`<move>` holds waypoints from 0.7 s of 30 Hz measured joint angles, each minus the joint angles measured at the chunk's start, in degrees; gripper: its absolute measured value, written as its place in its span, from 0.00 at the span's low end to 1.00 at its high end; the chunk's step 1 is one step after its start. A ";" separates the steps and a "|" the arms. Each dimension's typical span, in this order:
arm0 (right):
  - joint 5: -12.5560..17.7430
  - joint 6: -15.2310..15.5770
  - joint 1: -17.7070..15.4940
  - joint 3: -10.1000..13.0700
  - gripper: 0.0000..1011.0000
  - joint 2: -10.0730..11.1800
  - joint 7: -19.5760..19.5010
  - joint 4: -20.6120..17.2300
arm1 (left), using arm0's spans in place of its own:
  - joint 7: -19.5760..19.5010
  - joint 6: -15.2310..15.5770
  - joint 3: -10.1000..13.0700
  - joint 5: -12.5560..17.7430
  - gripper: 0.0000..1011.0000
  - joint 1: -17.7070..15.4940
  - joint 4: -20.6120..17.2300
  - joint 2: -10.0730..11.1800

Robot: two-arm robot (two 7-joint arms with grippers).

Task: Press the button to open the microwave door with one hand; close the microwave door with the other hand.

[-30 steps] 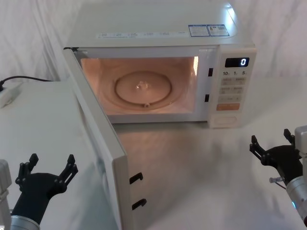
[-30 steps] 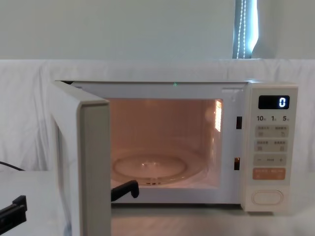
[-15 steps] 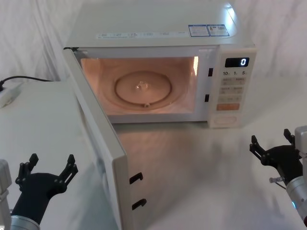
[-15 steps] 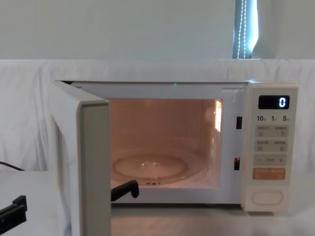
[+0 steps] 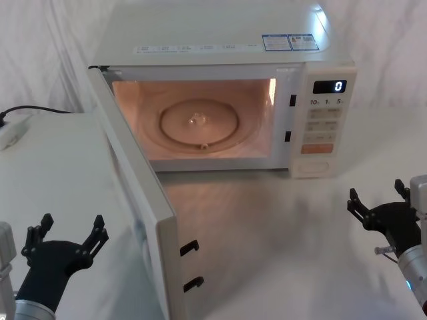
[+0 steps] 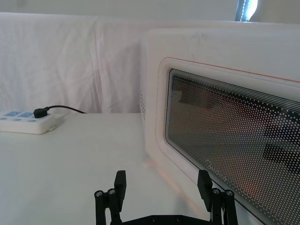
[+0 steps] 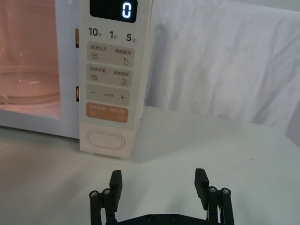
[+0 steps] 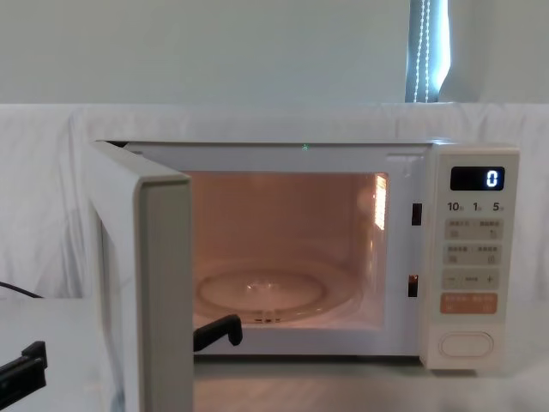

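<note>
We see nothing changed since before, microwave door [image 5: 137,200] still swung wide, button [image 7: 106,139] untouched, left gripper [image 5: 65,239] and right gripper [image 5: 377,199] both spread open, still low.

Left gripper [image 5: 64,234] and right gripper [image 5: 378,197] hover low, fingers spread apart.

- One cream microwave oven [image 5: 220,40], door open
- One round glass turntable [image 5: 200,123]
- One white power strip [image 6: 30,123]
- Two black-fingered grippers [image 5: 63,235] [image 5: 379,195]
</note>
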 joint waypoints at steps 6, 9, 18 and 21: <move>0.00 0.00 0.00 0.00 0.99 0.00 0.00 0.00 | 0.00 0.00 0.00 0.00 0.99 0.00 0.00 0.00; 0.00 0.00 0.00 0.00 0.99 0.00 0.00 0.00 | 0.00 0.00 0.00 0.00 0.99 0.00 0.00 0.00; 0.00 0.00 0.00 0.00 0.99 0.00 0.00 0.00 | 0.00 0.00 0.00 0.00 0.99 0.00 0.00 0.00; 0.00 0.00 0.00 0.00 0.99 0.00 0.00 0.00 | 0.00 0.00 0.01 0.00 0.93 0.00 0.00 0.00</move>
